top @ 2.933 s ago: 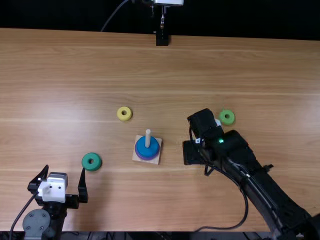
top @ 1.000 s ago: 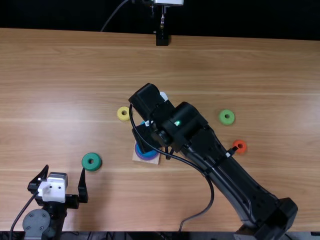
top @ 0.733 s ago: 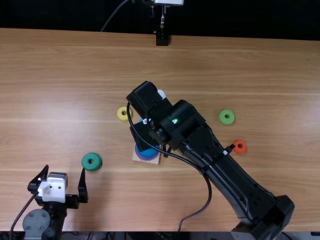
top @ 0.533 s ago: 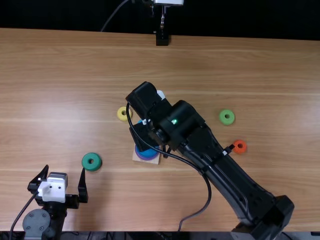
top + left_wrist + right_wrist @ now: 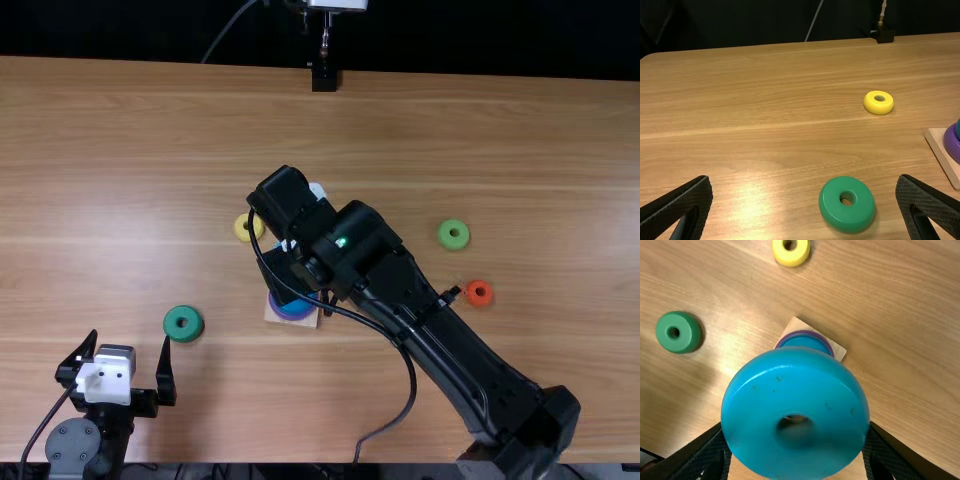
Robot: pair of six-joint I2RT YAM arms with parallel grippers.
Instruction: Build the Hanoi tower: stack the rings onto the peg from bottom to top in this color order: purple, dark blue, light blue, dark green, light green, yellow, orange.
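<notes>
Swung over base [image 5: 275, 314]: right tool [image 5: 284, 274], pinching light-blue ring [image 5: 795, 390] (glossy, faintly specked); left tool [image 5: 131, 339] spread.

- Yellow ring [image 5: 791, 259]; cut off, right wrist view;
- dark blue ring [image 5: 807, 342]; partly hidden behind light blue ring [image 5: 795, 385];
- base [image 5: 939, 142]; cut off, left wrist view.

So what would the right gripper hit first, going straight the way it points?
Holding the light blue ring, it would probably meet the stack at the dark blue ring below; depth and alignment are hard to judge.
</notes>
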